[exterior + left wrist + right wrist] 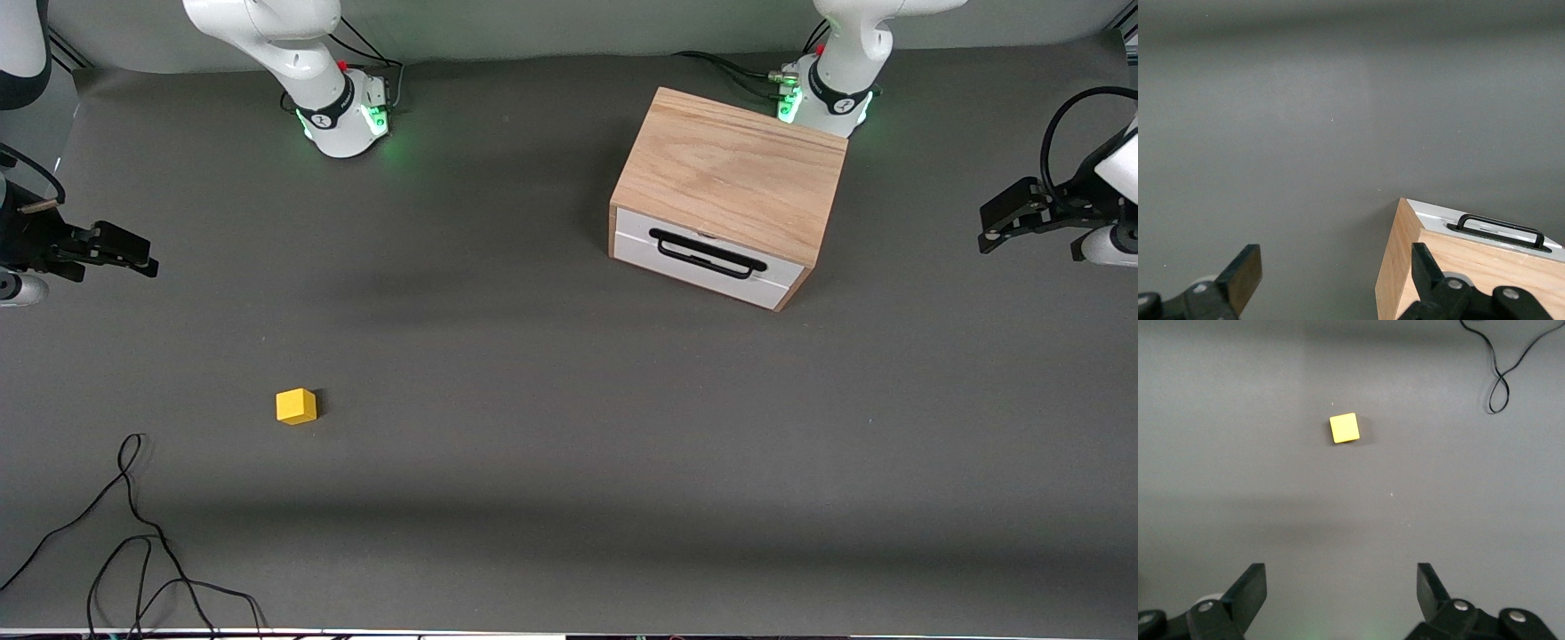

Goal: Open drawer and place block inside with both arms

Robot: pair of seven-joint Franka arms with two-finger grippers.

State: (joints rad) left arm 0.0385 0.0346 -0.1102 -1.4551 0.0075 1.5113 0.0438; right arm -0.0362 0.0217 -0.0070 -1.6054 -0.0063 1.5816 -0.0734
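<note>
The oak-coloured wooden box (733, 182) stands near the left arm's base. Its drawer (707, 258) is closed, white front and black wire handle (707, 253) facing the front camera. The box also shows in the left wrist view (1471, 267). The yellow block (296, 406) lies on the grey table toward the right arm's end, nearer the front camera; it also shows in the right wrist view (1344, 428). My left gripper (996, 233) hangs open and empty in the air at the left arm's end. My right gripper (142, 258) hangs open and empty at the right arm's end.
A loose black cable (133, 542) lies at the table's front edge at the right arm's end, near the block; it shows in the right wrist view (1501, 367) too. The grey table (533, 400) spreads between block and box.
</note>
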